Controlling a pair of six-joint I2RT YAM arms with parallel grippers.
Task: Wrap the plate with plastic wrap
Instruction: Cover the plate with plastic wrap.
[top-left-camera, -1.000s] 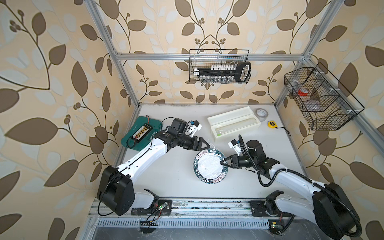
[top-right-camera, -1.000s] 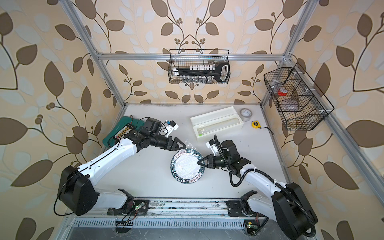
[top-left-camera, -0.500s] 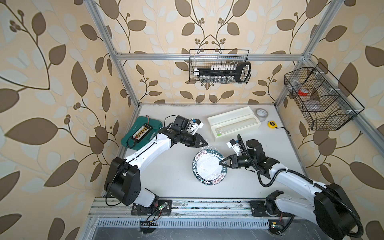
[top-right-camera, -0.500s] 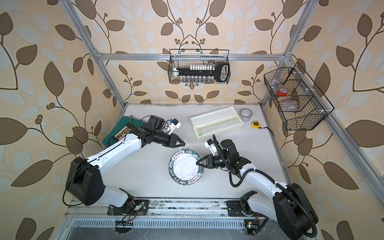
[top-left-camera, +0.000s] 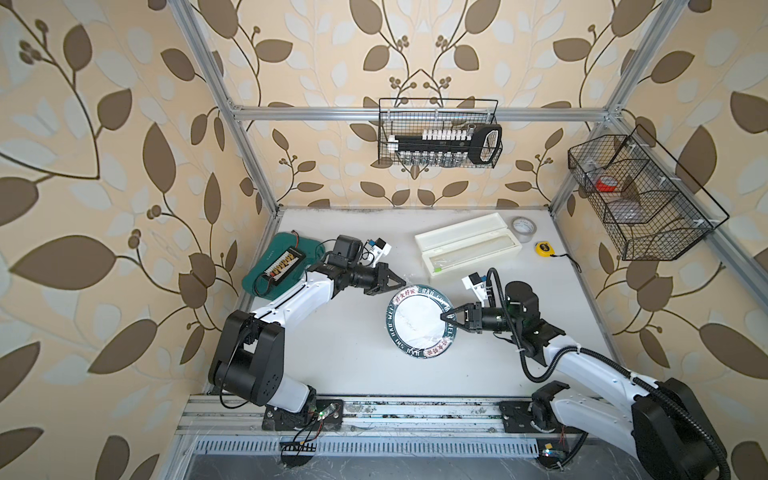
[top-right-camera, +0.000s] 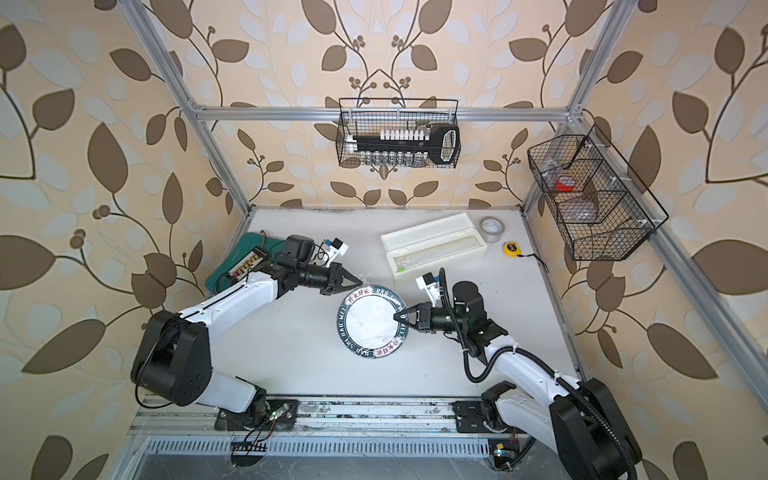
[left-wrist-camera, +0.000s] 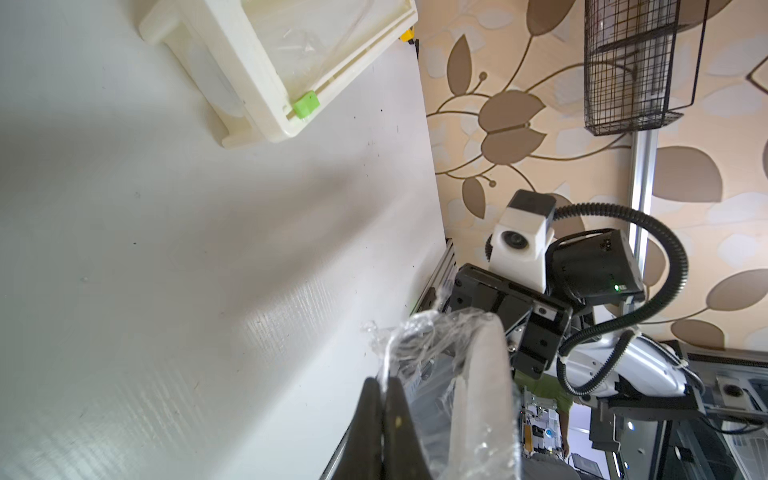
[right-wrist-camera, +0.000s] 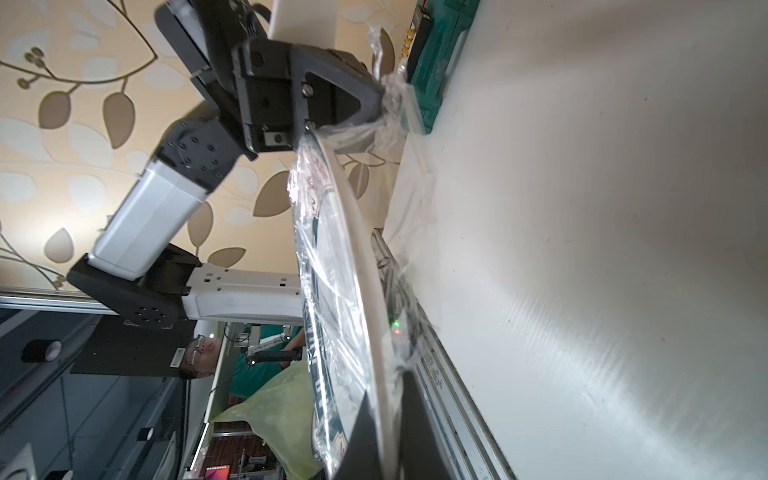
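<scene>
Your right gripper (top-left-camera: 443, 328) pinches the dark-rimmed, white-centred plate (top-left-camera: 415, 322) by its edge; crinkled wrap (left-wrist-camera: 417, 341) covers it, bunched in your left gripper (left-wrist-camera: 383, 385).

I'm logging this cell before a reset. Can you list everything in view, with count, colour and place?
plate: one, white centre, dark green-black rim, mid-table between the tools
plastic wrap: one sheet, clear, over the plate
dispenser box: one, white, rear of the table
tape roll: one, grey, rear right, at the box's end
tape measure: one, yellow, rear right
case: one, green, rear left, small board on it
back basket: one, black wire, back wall
side basket: one, black wire, right wall
table: one, white
left tool: one, black, shut on the plastic wrap at the plate's far edge
right tool: one, black, shut on the plate's rim
</scene>
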